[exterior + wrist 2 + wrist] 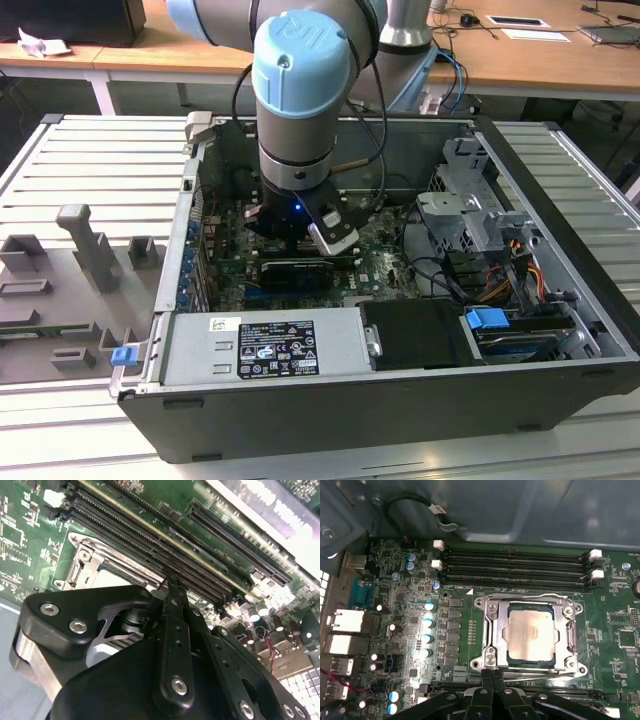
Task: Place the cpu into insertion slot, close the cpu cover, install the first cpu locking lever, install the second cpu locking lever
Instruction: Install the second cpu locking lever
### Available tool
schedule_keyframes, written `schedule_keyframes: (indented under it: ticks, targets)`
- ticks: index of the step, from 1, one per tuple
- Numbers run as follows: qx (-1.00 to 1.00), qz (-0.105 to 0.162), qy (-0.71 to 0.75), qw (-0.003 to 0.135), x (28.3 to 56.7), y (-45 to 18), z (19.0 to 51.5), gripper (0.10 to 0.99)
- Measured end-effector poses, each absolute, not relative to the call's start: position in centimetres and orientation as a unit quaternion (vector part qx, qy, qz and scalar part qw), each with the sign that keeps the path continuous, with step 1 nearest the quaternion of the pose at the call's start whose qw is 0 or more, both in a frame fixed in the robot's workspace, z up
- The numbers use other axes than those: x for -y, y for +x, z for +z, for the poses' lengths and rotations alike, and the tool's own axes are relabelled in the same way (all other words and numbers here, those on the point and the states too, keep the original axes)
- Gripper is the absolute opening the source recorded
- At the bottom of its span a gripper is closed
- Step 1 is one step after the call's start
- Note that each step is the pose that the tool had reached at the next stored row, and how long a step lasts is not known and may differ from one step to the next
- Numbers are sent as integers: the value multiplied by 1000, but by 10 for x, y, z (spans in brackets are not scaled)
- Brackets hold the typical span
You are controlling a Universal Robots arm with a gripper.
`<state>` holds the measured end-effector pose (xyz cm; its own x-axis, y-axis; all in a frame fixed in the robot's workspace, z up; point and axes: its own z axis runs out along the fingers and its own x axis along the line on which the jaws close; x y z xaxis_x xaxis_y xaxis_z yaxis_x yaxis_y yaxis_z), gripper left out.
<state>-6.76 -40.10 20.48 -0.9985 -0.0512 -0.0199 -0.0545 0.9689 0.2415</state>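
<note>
The cpu (pixel 530 632), a pale tan-silver square, lies flat in the insertion slot (pixel 486 666) on the green board. The silver cpu cover (pixel 492 630) lies flat around it, and the chip's face shows through its window. In the first wrist view my gripper (pixel 493 674) is shut, its two black fingers pressed together with nothing visible between them. Its tip sits right at the socket's edge. The second wrist view has the fingers (pixel 172 592) beside the socket (pixel 87 562). In the exterior view the gripper (pixel 297 248) reaches down into the open computer case.
Long black memory slots (pixel 515 567) run along the socket's far side. Capacitors (pixel 427 622) stand beside it. In the case, a power supply (pixel 265 345) is in front, with a drive cage (pixel 470 210) and cables (pixel 500 270) on the exterior view's right. A grey fixture (pixel 80 260) lies outside.
</note>
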Motion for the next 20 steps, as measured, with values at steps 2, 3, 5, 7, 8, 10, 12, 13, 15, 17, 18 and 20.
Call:
schedule_keyframes:
  ticks: [2, 3, 5, 7, 8, 10, 12, 13, 15, 17, 18, 20]
  targets:
    - [-992, 124, -27, 7, 403, -69, 204, 106]
    - [-992, 126, -27, 7, 406, -71, 204, 106]
    - [-991, 134, -27, 7, 409, -72, 204, 106]
    - [-990, 141, -26, 7, 412, -74, 203, 106]
    - [-989, 143, -26, 8, 413, -75, 203, 106]
    - [-988, 149, -27, 8, 414, -76, 202, 106]
    - [-987, 158, -26, 9, 415, -76, 198, 106]
    - [-986, 161, -26, 9, 415, -76, 197, 106]
    - [-986, 166, -26, 9, 415, -76, 195, 106]
    - [-985, 173, -26, 9, 415, -76, 193, 106]
    - [-985, 173, -26, 9, 415, -77, 193, 106]
    - [-984, 174, -26, 9, 414, -78, 192, 106]
